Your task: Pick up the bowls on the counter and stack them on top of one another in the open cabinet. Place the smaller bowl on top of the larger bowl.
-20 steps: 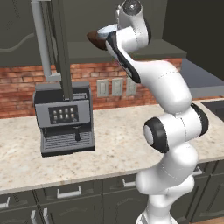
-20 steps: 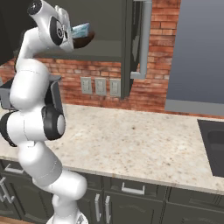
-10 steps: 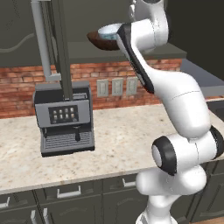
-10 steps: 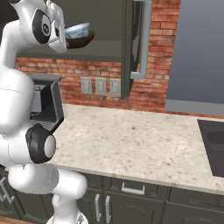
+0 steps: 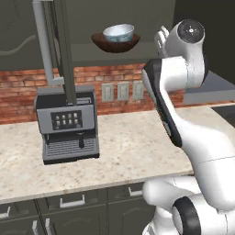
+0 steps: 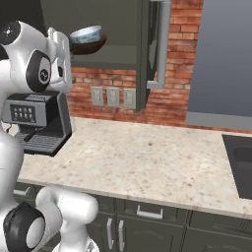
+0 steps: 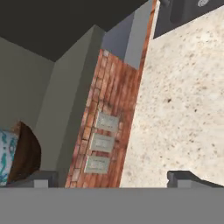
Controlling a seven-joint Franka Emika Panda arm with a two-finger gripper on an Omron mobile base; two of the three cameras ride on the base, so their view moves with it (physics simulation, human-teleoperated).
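Two bowls sit stacked at the far end of the scene. Nearest, the counter (image 5: 137, 151) carries a grey coffee machine (image 5: 69, 126) toward its back left edge. Behind it, three wall outlets (image 5: 123, 91) dot the brick backsplash (image 6: 177, 98). Above, the gripper (image 7: 111, 178) hangs spread and empty just beside the open cabinet (image 5: 114, 57) shelf's front edge, where the smaller bowl (image 5: 119, 32) nests inside the larger bowl (image 5: 115, 43).

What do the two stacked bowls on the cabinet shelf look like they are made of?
The larger bowl looks like dark brown wood, judging by streaky grain and a matte surface. The smaller bowl nested in it looks like glazed ceramic: pale blue-white and glossy. Being rendered, both are guesses.
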